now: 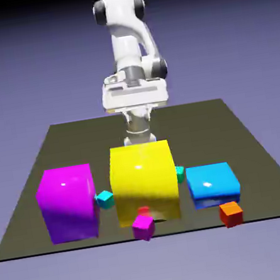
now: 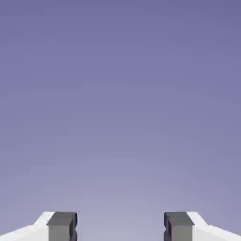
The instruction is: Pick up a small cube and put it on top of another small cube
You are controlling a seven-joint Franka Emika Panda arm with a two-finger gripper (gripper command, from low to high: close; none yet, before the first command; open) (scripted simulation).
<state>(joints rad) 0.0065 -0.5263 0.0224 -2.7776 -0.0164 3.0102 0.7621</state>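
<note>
Two grey fingers (image 2: 120, 227) stand wide apart, empty, facing only violet backdrop. The tiny plain orange cube (image 1: 230, 213) sits at the dark counter's (image 1: 259, 149) near edge, right, before the flat blue block (image 1: 213, 182). Reaching down, the arm may knock the tall yellow block (image 1: 144, 181).

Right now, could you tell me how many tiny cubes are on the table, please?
4: teal cubes flank the yellow block; magenta cube before it; orange cube near the blue block. Others may hide.

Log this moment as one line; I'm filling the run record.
stage: pre-grasp | gripper: open, empty, facing backdrop | orange cube: on table, before blue block, untouched | stacked: no
</note>
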